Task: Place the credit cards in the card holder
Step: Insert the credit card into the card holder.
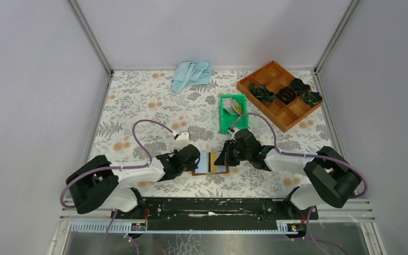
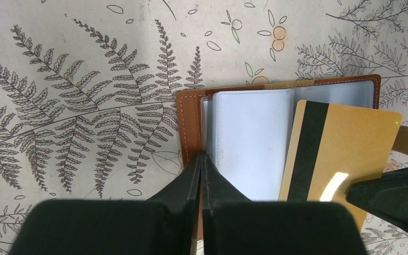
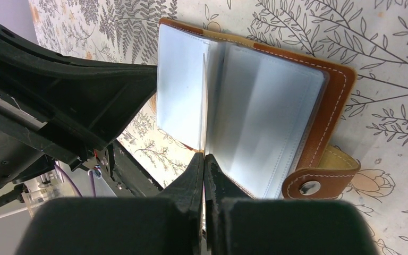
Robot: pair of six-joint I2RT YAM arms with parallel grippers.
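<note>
The fern-printed table [image 1: 138, 106] carries a wooden compartment tray [image 1: 292, 121] at the far right, a crumpled blue cloth [image 1: 191, 74] at the far edge and a small green bin [image 1: 224, 114] near the middle, all well apart from the work. The two arms meet at the near centre, where the card holder [image 2: 188, 122] lies open and flat with its clear sleeves [image 2: 249, 143] facing up. The left hand [image 2: 201, 164] is closed, and its tips are at the outer left edge of the holder's left cover, anchoring it. The right hand [image 3: 204, 164] is clamped on a gold-tan credit card [image 2: 350, 138] with a dark stripe, held over the holder's right half and seen almost edge-on from its own wrist. More cards show in the green bin. The step looks like feeding this card into a sleeve. To do it well, the card's leading edge should be lined up square with a sleeve mouth, tilted low so it slips under the clear film instead of riding over it, and pushed slowly while the left hand keeps the leather from sliding. The snap tab [image 3: 319, 178] juts out on the right and should be kept out of the card's path.
</note>
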